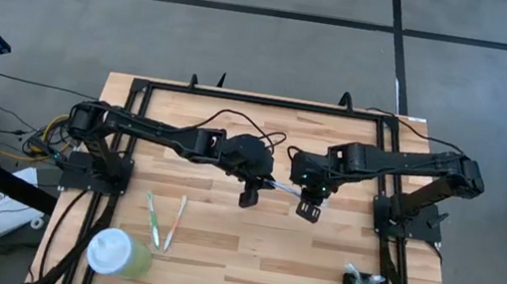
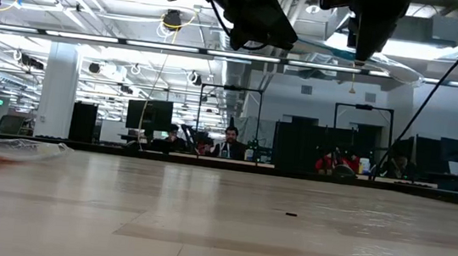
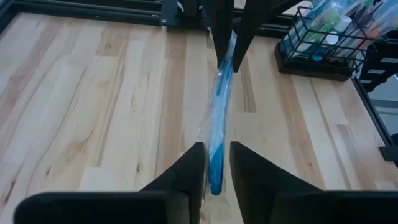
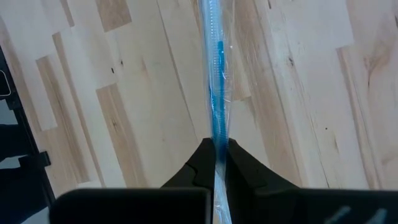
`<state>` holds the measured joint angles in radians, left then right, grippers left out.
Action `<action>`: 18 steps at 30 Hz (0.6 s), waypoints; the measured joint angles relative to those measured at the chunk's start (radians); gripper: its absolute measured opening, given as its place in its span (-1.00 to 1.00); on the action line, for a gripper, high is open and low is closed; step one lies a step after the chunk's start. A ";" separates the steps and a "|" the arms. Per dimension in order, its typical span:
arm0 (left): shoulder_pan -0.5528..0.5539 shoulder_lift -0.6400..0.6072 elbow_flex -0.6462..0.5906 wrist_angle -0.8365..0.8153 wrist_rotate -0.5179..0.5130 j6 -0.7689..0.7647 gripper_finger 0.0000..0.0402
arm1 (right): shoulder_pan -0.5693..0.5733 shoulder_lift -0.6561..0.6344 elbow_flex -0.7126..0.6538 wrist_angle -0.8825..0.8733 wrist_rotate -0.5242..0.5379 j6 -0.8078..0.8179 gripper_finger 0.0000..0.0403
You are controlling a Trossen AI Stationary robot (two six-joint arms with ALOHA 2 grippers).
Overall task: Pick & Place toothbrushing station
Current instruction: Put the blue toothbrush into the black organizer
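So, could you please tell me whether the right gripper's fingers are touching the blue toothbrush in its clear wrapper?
Touching. In the right wrist view the right gripper has its fingers shut on the wrapped blue toothbrush, with no gap either side.

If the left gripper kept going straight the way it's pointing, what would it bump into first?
Probably the right gripper. The left gripper points along the wrapped blue toothbrush between its fingers, and the right gripper pinches the far end. Depth is hard to judge.
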<state>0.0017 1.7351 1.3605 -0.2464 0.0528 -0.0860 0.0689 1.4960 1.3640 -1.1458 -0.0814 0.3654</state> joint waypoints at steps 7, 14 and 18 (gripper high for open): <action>0.000 0.000 0.000 0.000 0.000 0.000 -0.73 | -0.006 0.000 0.000 0.000 -0.001 -0.002 -0.96; 0.001 0.000 0.000 -0.001 0.013 0.000 -0.93 | -0.013 0.000 0.000 -0.003 -0.003 -0.010 -0.96; 0.000 0.000 0.000 -0.002 0.015 -0.005 -0.89 | -0.012 0.000 0.000 0.000 -0.003 -0.033 -0.94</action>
<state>0.0021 1.7351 1.3605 -0.2484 0.0677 -0.0908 0.0570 1.4960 1.3640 -1.1460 -0.0845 0.3321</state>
